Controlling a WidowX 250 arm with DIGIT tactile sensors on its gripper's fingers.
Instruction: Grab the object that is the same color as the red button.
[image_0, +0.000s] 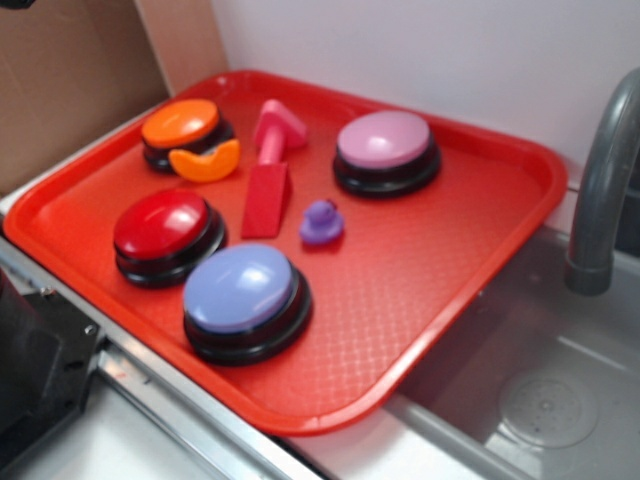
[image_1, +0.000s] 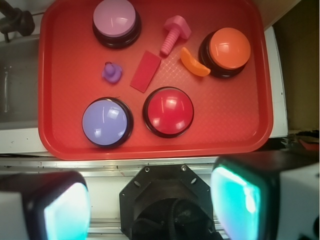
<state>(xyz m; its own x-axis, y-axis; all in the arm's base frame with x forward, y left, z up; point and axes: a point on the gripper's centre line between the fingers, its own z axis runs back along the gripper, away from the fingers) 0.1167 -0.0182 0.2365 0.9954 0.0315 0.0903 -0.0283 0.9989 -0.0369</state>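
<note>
- Step: approach not begun; your gripper (image_1: 150, 200) hangs high off the tray (image_1: 240, 130), fingers spread, empty.
- Wedge (image_1: 145, 71): mid-tray, just beyond the red button (image_1: 168, 111).
- Next: descend over it and straddle its narrow sides.

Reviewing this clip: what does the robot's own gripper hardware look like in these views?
In the wrist view, the gripper shows two blocky dark fingers with glowing teal-cyan inner pads and pale outer sides, flanking a black octagonal mount plate with small screws. In the exterior view only a blurred black body part sits at the lower left. Dark cables are discernible in the wrist view, but no markings.
</note>
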